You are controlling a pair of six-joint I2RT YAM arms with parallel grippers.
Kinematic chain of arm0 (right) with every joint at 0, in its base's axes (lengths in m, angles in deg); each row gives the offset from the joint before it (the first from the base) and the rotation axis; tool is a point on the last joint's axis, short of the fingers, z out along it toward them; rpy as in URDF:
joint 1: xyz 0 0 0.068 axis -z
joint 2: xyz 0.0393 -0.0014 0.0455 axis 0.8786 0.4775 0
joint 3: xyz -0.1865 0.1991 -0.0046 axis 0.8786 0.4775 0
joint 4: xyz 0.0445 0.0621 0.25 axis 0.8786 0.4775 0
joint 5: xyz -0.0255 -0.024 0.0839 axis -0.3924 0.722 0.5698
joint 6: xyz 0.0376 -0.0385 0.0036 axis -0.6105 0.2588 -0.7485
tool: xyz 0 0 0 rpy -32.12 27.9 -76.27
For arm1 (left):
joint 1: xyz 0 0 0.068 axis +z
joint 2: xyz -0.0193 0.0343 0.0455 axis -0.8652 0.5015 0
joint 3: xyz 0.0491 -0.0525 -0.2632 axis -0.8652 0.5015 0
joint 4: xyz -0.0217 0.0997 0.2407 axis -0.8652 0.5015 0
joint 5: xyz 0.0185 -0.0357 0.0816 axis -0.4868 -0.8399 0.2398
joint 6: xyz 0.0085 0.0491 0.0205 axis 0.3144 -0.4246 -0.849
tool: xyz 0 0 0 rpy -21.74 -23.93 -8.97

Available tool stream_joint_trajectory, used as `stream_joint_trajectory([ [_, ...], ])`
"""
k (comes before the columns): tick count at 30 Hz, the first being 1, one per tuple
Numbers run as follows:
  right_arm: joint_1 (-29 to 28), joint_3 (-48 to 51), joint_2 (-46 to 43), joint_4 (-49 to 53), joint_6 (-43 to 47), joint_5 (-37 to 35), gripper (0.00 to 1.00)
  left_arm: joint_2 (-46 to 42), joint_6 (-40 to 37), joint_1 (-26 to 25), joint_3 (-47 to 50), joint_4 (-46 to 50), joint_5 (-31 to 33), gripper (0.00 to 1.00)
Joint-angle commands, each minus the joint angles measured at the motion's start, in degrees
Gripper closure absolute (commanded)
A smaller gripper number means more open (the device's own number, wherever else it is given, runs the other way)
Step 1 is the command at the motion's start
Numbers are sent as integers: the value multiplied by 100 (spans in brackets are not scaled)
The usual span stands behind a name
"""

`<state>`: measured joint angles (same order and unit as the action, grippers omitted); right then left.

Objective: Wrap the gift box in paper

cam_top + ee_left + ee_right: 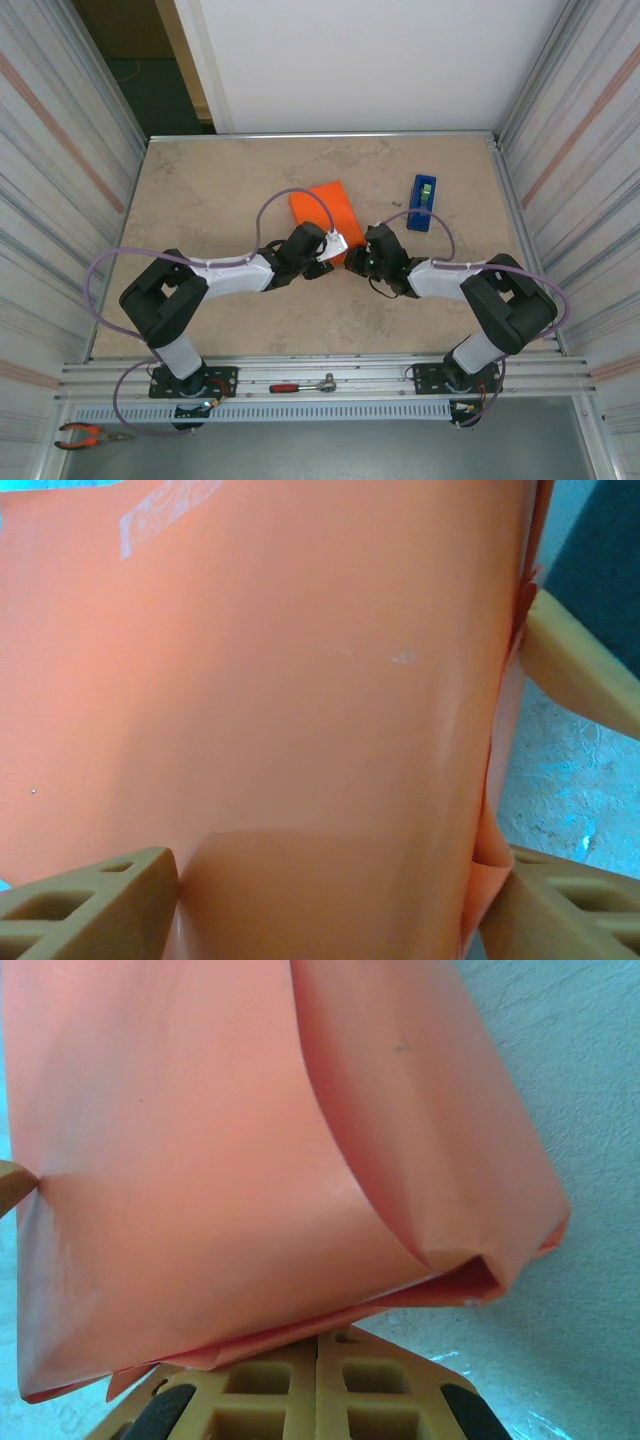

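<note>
Paper (300, 710), bright orange and folded round into a boxy shape, fills the gap of my left pincer (335, 885). Its two tan fingers (95, 905) stand wide apart, one on each flank of the paper. Both seem to touch the sheet, though from this close I cannot tell whether they truly clamp it. My right pincer (318, 1380) is closed tight, fingers flat together, its tips tucked against the paper's lower folded edge, where a loose flap overlaps. From above, both pincers meet at the near end of the paper, which lies mid-worktop (220, 190). A blue tape dispenser (422, 200) stands near, to its right and apart from it.
</note>
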<state>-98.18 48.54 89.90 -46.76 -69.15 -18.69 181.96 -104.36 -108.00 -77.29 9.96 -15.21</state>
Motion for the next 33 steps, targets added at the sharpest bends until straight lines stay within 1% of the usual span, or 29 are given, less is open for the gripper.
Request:
stream_joint_trajectory([
  [1,68,-131,-132,220,84,49,100,92,-29,28,-113,111,-70,30],
  [5,226,-79,-504,576,142,132,100,123,5,30,-105,142,-108,32],
  [8,578,44,-1035,1057,239,172,100,123,23,37,-100,132,-104,33],
  [10,972,25,-1440,1593,368,184,85,126,33,37,-105,127,-105,33],
  [12,1458,-70,-1754,2075,620,239,68,112,34,37,-87,129,-119,33],
  [13,1706,-207,-1875,2422,739,174,54,109,42,37,-85,133,-122,33],
  [14,1922,-352,-1941,2720,861,63,42,101,42,38,-75,127,-118,33],
  [15,2137,-537,-1985,3020,1034,-83,33,106,42,37,-74,125,-117,33],
  [16,2337,-714,-1992,3224,1190,-138,27,101,43,37,-66,125,-123,33],
  [18,2834,-922,-1948,3228,1322,150,22,103,46,37,-59,96,-127,33],
  [20,3312,-1020,-1833,3036,1213,534,19,123,57,35,-64,116,-145,33],
  [23,3985,-1122,-1525,2613,1043,1287,18,99,51,33,-65,125,-151,33],
  [24,4253,-1222,-1343,2549,1006,1653,18,99,50,37,-58,125,-146,33],
  [26,4580,-1445,-938,2459,997,2189,21,85,50,42,-48,109,-139,33],
  [30,5014,-1690,-185,1782,895,3256,29,137,50,39,-56,94,-167,33],
  [32,5114,-1801,109,1597,887,3536,33,171,72,37,-77,115,-147,33],
  [33,5132,-1848,230,1564,925,3605,33,178,69,37,-91,124,-141,33],
])
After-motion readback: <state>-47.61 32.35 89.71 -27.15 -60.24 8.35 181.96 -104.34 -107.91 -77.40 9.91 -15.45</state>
